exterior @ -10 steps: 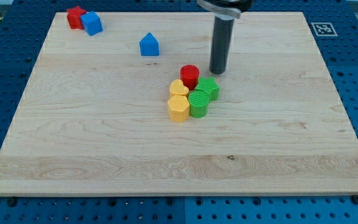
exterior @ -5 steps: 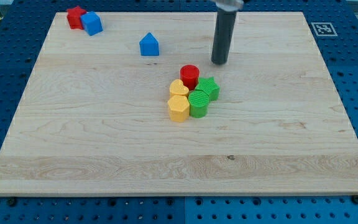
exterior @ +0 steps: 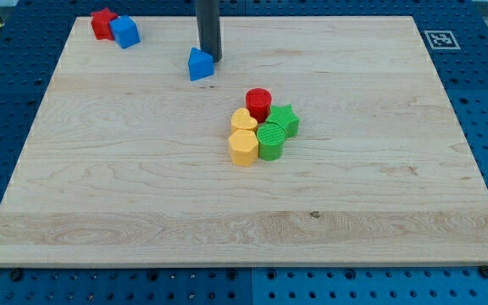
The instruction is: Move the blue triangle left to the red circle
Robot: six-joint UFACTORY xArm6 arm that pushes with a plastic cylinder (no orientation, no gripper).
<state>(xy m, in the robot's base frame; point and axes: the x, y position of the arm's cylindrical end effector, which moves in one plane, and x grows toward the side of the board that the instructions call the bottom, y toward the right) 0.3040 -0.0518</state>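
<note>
The blue triangle block (exterior: 199, 65) lies on the wooden board (exterior: 142, 195) in its upper middle. My tip (exterior: 209, 58) stands right against the triangle's upper right side. The red circle block (exterior: 259, 102) sits to the lower right of the triangle, near the board's middle, at the top of a tight cluster of blocks.
Touching the red circle are a green star (exterior: 285, 119), a green round block (exterior: 270, 141) and a yellow heart, with a yellow hexagon (exterior: 243, 147) below the heart. A red block (exterior: 102, 22) and a blue block (exterior: 126, 32) sit at the board's top left corner.
My tip has moved left across the board from the red circle's upper right to the blue triangle's upper right side. The triangle has turned slightly and shifted a little down and left.
</note>
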